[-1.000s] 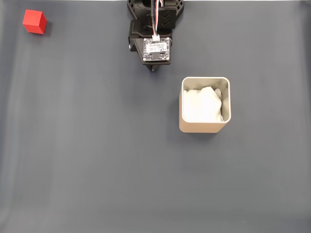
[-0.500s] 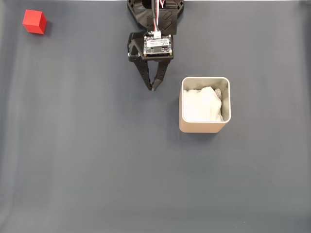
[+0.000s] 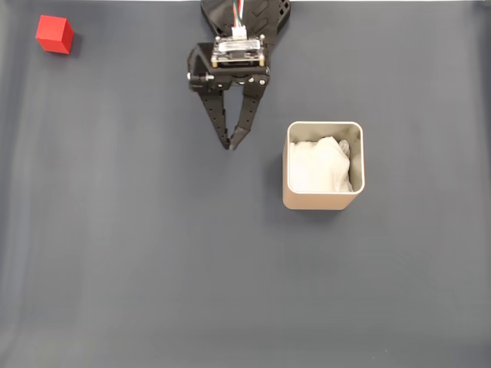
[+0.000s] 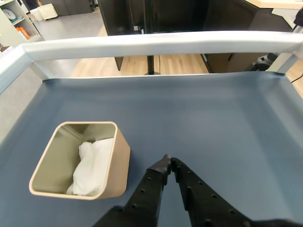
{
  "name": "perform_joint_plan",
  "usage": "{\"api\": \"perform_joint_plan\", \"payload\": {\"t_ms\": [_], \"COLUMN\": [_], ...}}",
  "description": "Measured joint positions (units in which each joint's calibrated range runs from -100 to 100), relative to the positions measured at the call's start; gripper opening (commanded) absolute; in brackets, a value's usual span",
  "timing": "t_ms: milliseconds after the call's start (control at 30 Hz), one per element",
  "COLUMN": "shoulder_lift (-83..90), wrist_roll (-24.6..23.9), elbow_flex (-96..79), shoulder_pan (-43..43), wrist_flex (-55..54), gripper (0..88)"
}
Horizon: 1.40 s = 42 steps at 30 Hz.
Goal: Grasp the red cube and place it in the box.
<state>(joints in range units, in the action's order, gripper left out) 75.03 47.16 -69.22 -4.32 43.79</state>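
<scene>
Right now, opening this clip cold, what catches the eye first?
The red cube stands out most, alone in the top left corner of the dark mat in the fixed view. Next comes the beige box right of centre, with crumpled white paper inside. The black end effector hangs between them, nearer the box, fingertips together and holding nothing.

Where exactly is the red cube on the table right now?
In the fixed view the red cube sits in the top-left corner of the dark mat, well left of the gripper and far from the box.
</scene>
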Motion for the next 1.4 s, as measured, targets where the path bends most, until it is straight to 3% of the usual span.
{"api": "perform_joint_plan", "payload": {"t_ms": [300,1033,1400], "shoulder_lift": [-13.02,-35.76,-43.07], "wrist_roll": [0.0,1.76,-0.98], "elbow_flex": [15.39,38.52,42.35], "shoulder_pan": [-6.84,-33.52,-43.97], "wrist_flex": [6.17,11.21,12.75], "gripper": [0.2,0.2,0.2]}}
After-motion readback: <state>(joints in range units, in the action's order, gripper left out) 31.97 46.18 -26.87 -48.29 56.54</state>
